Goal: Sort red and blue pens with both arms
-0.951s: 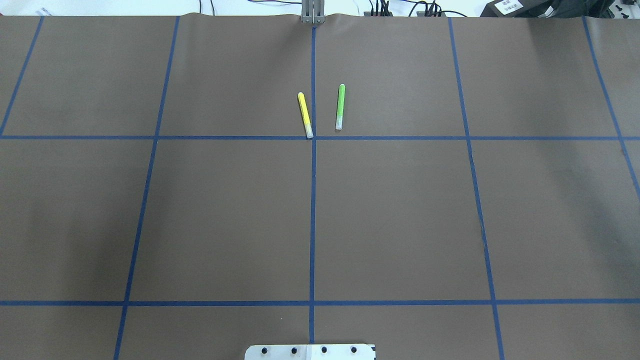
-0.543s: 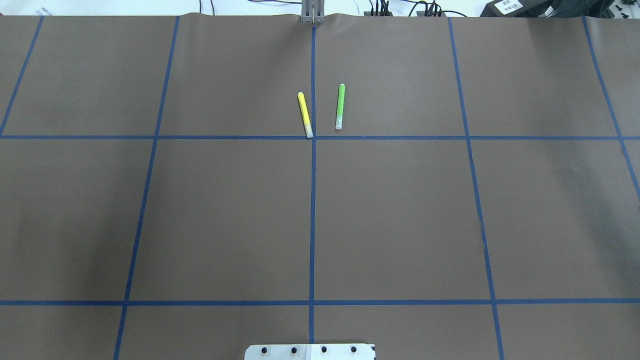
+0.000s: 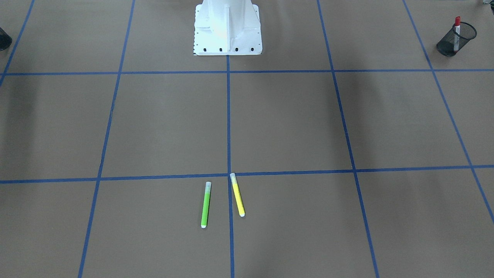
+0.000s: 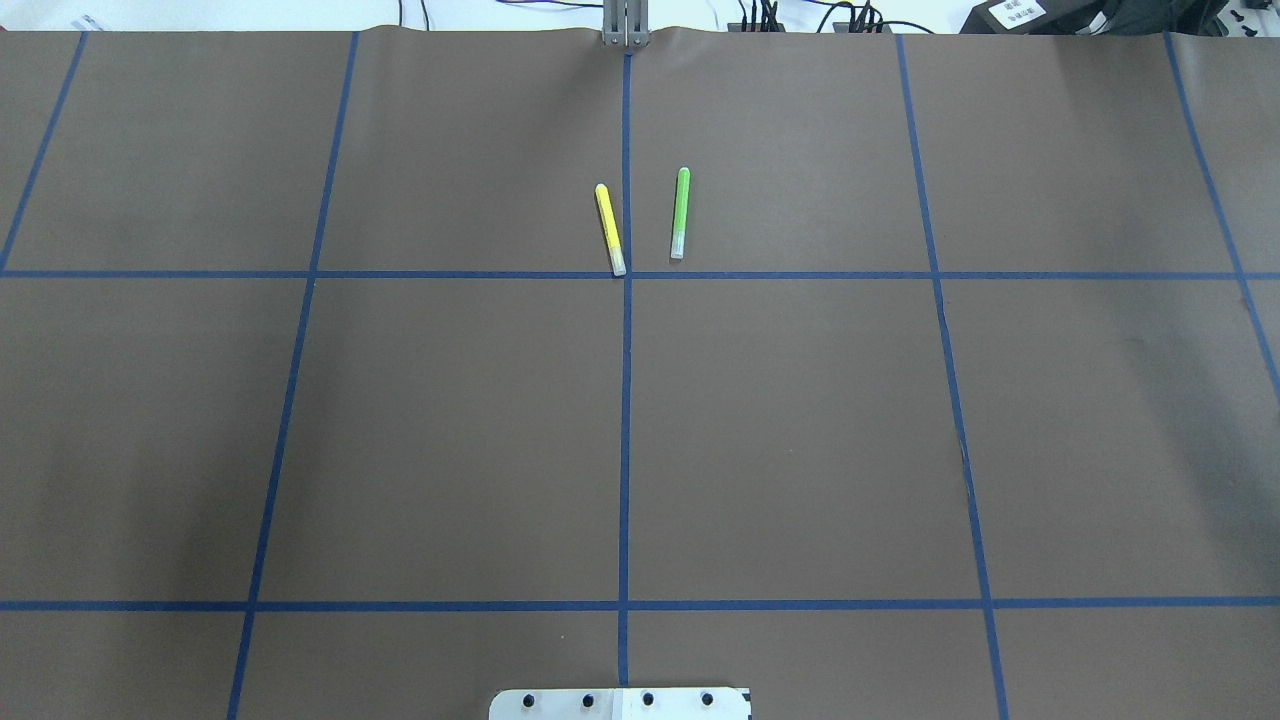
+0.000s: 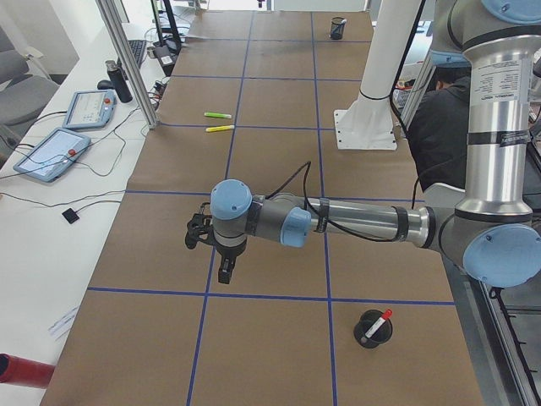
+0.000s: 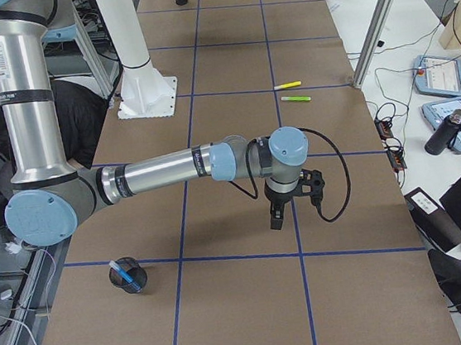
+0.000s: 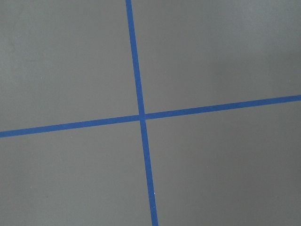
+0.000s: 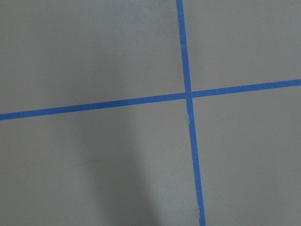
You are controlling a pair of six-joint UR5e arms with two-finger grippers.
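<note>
The red pen (image 3: 457, 31) stands in a black mesh cup (image 3: 447, 46) near the robot's left end of the table; the exterior left view shows this red pen (image 5: 379, 323) and its cup (image 5: 372, 331) too. In the exterior right view the blue pen (image 6: 122, 271) leans in another black mesh cup (image 6: 130, 280). My left gripper (image 5: 225, 275) hangs over the brown mat, apart from the red pen's cup. My right gripper (image 6: 275, 220) hangs likewise, apart from the blue pen's cup. Both grippers show only in side views, so I cannot tell if they are open or shut.
A yellow highlighter (image 4: 610, 229) and a green highlighter (image 4: 680, 213) lie side by side at the mat's far middle. The white robot base (image 3: 227, 27) stands at the near edge. A person in dark clothes (image 5: 439, 127) sits behind the base. Tablets (image 5: 51, 152) lie off the mat.
</note>
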